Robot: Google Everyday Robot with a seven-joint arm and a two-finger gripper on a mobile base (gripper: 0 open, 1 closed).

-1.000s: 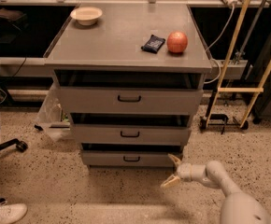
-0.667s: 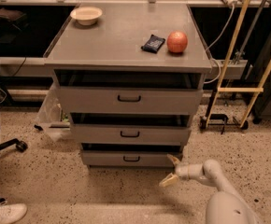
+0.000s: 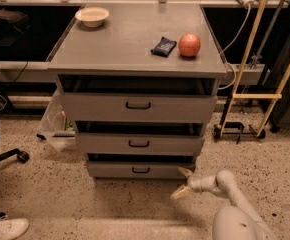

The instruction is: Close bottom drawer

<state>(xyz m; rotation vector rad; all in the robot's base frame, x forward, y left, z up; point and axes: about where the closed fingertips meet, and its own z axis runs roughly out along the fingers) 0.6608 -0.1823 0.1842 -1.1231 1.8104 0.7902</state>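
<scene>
The bottom drawer (image 3: 141, 169) is the lowest of three grey drawers in the cabinet (image 3: 135, 49). Its plain front has a small dark loop handle in the middle, and a dark gap shows above the front. It sticks out only slightly. My gripper (image 3: 183, 182) is low at the drawer's right front corner, just above the floor. Its two pale fingers are spread apart, the upper one touching or nearly touching the drawer's right end. It holds nothing.
The two upper drawers (image 3: 139, 105) also stand slightly open. A bowl (image 3: 92, 16), a dark packet (image 3: 163, 46) and a red apple (image 3: 189, 45) sit on the cabinet top. A clear plastic bag (image 3: 55, 126) lies left of the cabinet, a wooden frame (image 3: 257, 94) stands right.
The gripper has stayed at the drawer's right corner; the arm has shifted slightly left. The drawer's position looks the same.
</scene>
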